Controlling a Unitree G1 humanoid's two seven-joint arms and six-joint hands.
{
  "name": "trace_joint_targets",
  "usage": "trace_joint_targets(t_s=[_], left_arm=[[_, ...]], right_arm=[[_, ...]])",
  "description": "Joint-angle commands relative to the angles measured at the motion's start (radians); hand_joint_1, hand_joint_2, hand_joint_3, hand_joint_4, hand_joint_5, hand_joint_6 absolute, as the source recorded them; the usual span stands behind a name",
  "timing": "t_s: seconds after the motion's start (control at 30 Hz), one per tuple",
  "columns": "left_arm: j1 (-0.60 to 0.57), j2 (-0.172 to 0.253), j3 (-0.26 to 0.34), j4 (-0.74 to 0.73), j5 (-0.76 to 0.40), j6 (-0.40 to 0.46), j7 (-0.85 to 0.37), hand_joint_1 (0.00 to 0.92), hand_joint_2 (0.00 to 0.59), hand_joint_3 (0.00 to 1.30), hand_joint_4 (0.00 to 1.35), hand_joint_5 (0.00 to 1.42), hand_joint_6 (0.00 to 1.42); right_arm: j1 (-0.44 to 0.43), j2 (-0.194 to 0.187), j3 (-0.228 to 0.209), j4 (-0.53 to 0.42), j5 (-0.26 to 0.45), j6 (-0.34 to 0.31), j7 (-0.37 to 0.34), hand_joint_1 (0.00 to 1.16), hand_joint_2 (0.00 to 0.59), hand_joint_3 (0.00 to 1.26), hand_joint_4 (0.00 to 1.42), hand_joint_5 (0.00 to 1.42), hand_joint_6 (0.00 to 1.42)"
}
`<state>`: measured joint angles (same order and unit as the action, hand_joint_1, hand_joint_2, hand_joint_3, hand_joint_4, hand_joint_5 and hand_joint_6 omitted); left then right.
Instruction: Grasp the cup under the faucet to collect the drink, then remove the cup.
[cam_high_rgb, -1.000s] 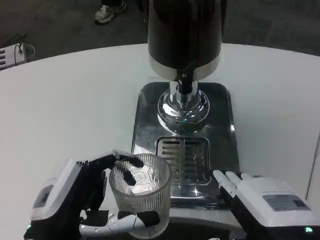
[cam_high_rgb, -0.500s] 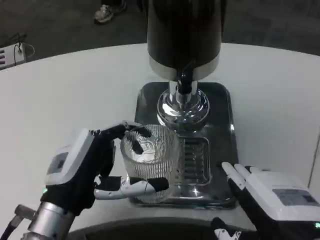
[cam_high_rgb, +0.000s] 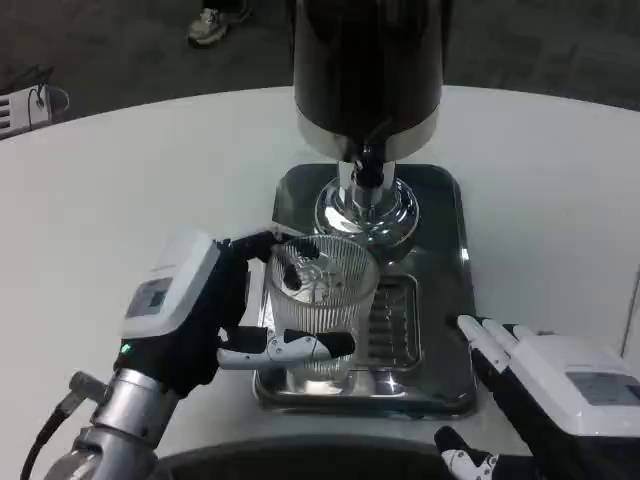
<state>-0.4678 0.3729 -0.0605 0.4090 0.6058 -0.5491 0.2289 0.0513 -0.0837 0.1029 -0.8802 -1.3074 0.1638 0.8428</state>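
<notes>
My left hand (cam_high_rgb: 195, 315) grips a clear ribbed cup (cam_high_rgb: 322, 300), thumb across its near side and fingers wrapped behind it. The cup is upright over the left part of the drip grille (cam_high_rgb: 395, 320), just in front of and slightly left of the black faucet (cam_high_rgb: 368, 165). That faucet hangs from the dark dispenser body (cam_high_rgb: 367, 70) above a chrome dome (cam_high_rgb: 366, 212). My right hand (cam_high_rgb: 545, 385) is at the lower right by the tray's front corner, fingers extended and holding nothing.
The dispenser stands on a shiny steel tray (cam_high_rgb: 450, 260) in the middle of the round white table (cam_high_rgb: 120, 200). Dark floor, a person's shoe (cam_high_rgb: 210, 25) and a white object (cam_high_rgb: 25, 105) lie beyond the table's far edge.
My left hand has carried the cup forward and right, from the tray's front left corner up onto the grille near the faucet. My right hand has drifted slightly right and forward.
</notes>
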Motion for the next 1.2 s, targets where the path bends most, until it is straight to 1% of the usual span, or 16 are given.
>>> trace_joint_targets(t_s=[0.03, 0.23, 0.43, 0.6, 0.73, 0.8, 0.87, 0.93, 1.03, 1.1, 1.13, 1.2], left_arm=[[-0.056, -0.005, -0.039, 0.054, 0.029, 0.018, 0.050, 0.483, 0.001, 0.97, 1.11, 1.34, 1.42], [-0.127, 0.005, -0.101, 0.160, 0.079, 0.023, 0.114, 0.483, 0.001, 0.97, 1.11, 1.34, 1.42], [-0.191, -0.003, -0.154, 0.277, 0.097, 0.023, 0.185, 0.487, 0.002, 0.97, 1.11, 1.34, 1.42], [-0.222, -0.008, -0.192, 0.323, 0.099, 0.028, 0.227, 0.485, 0.000, 0.97, 1.11, 1.34, 1.42], [-0.240, -0.014, -0.210, 0.348, 0.093, 0.030, 0.242, 0.484, 0.000, 0.96, 1.11, 1.33, 1.42], [-0.247, -0.014, -0.215, 0.353, 0.090, 0.035, 0.242, 0.481, 0.000, 0.93, 1.06, 1.30, 1.42], [-0.251, -0.015, -0.215, 0.355, 0.084, 0.044, 0.234, 0.464, 0.000, 0.89, 1.00, 1.24, 1.42], [-0.255, -0.015, -0.212, 0.355, 0.072, 0.055, 0.219, 0.418, 0.000, 0.82, 0.89, 1.18, 1.42], [-0.257, -0.011, -0.213, 0.346, 0.065, 0.071, 0.207, 0.333, 0.003, 0.77, 0.82, 1.15, 1.42], [-0.258, -0.009, -0.213, 0.338, 0.065, 0.083, 0.198, 0.284, 0.018, 0.74, 0.78, 1.13, 1.42], [-0.258, -0.009, -0.213, 0.335, 0.064, 0.089, 0.192, 0.241, 0.025, 0.73, 0.75, 1.13, 1.42], [-0.258, -0.010, -0.211, 0.334, 0.054, 0.097, 0.175, 0.197, 0.039, 0.72, 0.72, 1.12, 1.42]], right_arm=[[0.014, -0.006, -0.009, -0.024, 0.017, 0.002, 0.011, 0.52, 0.478, 0.00, 0.00, 0.00, 0.00], [0.025, -0.015, -0.025, -0.031, 0.038, 0.007, 0.019, 0.52, 0.478, 0.00, 0.00, 0.00, 0.00], [0.048, -0.023, -0.042, -0.050, 0.060, 0.012, 0.024, 0.52, 0.478, 0.00, 0.00, 0.00, 0.00], [0.070, -0.029, -0.048, -0.062, 0.070, 0.012, 0.026, 0.52, 0.478, 0.00, 0.00, 0.00, 0.00], [0.080, -0.034, -0.056, -0.067, 0.079, 0.013, 0.025, 0.52, 0.478, 0.00, 0.00, 0.00, 0.00], [0.083, -0.037, -0.059, -0.070, 0.083, 0.015, 0.024, 0.52, 0.478, 0.00, 0.00, 0.00, 0.00], [0.085, -0.040, -0.060, -0.071, 0.086, 0.016, 0.026, 0.52, 0.478, 0.00, 0.00, 0.00, 0.00], [0.086, -0.041, -0.061, -0.071, 0.090, 0.018, 0.028, 0.52, 0.478, 0.00, 0.00, 0.00, 0.00], [0.086, -0.043, -0.061, -0.071, 0.093, 0.020, 0.029, 0.52, 0.478, 0.00, 0.00, 0.00, 0.00], [0.084, -0.043, -0.060, -0.069, 0.098, 0.024, 0.031, 0.52, 0.478, 0.00, 0.00, 0.00, 0.00], [0.081, -0.044, -0.060, -0.067, 0.102, 0.026, 0.034, 0.52, 0.478, 0.00, 0.00, 0.00, 0.00], [0.076, -0.045, -0.060, -0.061, 0.112, 0.034, 0.042, 0.52, 0.478, 0.00, 0.00, 0.00, 0.00]])
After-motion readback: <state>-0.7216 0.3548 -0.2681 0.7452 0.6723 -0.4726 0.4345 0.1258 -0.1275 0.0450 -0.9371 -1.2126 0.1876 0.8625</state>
